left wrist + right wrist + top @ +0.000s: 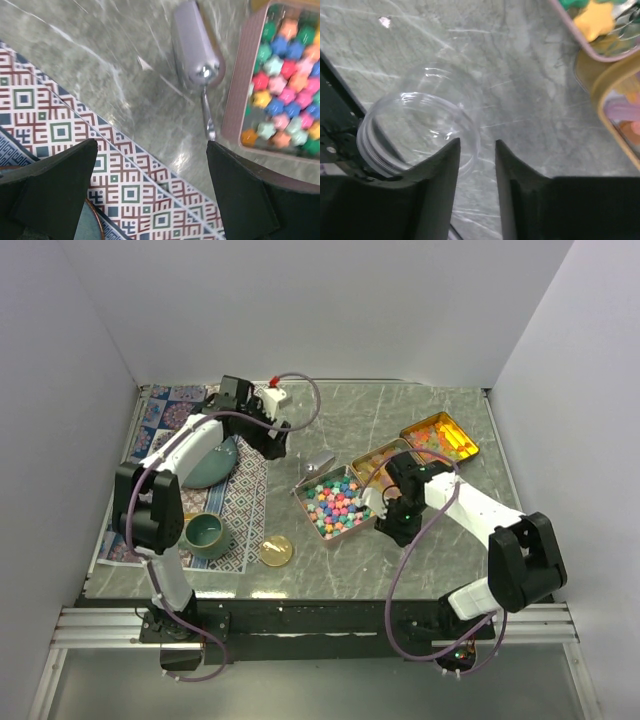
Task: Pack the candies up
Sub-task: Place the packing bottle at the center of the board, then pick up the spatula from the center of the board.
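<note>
Grey marbled desk (pixel 430 560) between white walls, and you have packed nothing as far as the views show. The candies (pixel 335 502), pastel stars in pink, blue, green and yellow, fill the pink tin (pixel 234 85) at the middle, and orange ones lie in 2 gold tins (pixel 475 447) behind it. The clear jar (pixel 415 130) looks empty, and the gold lid (pixel 276 551) lies apart near the front edge. All the scooping, filling and closing remains, in my judgement. Your left pincer (pixel 152 145) is spread as wide as it goes and holds nothing. It hovers over the handle end of the metal scoop (pixel 195 45), with the candies just beyond its right-hand finger. Your right pincer (pixel 476 142) is parted only a little, with nothing visibly clamped. The jar stands upright against its left-hand finger, and the candy tin's corner shows up and to the right of it, near but apart.
</note>
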### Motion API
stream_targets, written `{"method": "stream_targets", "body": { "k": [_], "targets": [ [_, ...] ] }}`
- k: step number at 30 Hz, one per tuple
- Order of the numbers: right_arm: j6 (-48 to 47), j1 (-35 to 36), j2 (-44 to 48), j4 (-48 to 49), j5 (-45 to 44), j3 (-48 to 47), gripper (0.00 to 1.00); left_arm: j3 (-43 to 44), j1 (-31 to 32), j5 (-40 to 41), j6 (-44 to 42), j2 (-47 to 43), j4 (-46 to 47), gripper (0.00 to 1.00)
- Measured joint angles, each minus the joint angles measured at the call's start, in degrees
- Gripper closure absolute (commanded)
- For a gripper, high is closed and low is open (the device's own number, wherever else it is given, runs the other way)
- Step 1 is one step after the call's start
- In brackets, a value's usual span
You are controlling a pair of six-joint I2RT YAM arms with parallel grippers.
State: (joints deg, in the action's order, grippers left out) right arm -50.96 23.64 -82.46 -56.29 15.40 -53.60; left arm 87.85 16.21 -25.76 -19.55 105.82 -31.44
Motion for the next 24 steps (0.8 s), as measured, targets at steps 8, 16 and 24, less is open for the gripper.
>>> {"method": "stream_targets", "body": {
  "k": [8, 16, 24],
  "targets": [
    [5.5, 0.2, 0.7, -1.7, -0.5, -8.5, 0.41, -6.3, 0.2, -0.5, -5.9, 1.0, -0.9, 0.03],
    [9.9, 0.1, 3.4, -4.2, -0.5, -13.1, 0.40, -4.2, 4.7, 1.9, 5.4, 3.9, 5.2, 0.03],
    [13.0, -3.0, 4.4, -5.0, -0.8, -13.1, 0.40, 11.6, 11.6, 7.9, 13.2, 15.9, 5.2, 0.03]
  ]
}}
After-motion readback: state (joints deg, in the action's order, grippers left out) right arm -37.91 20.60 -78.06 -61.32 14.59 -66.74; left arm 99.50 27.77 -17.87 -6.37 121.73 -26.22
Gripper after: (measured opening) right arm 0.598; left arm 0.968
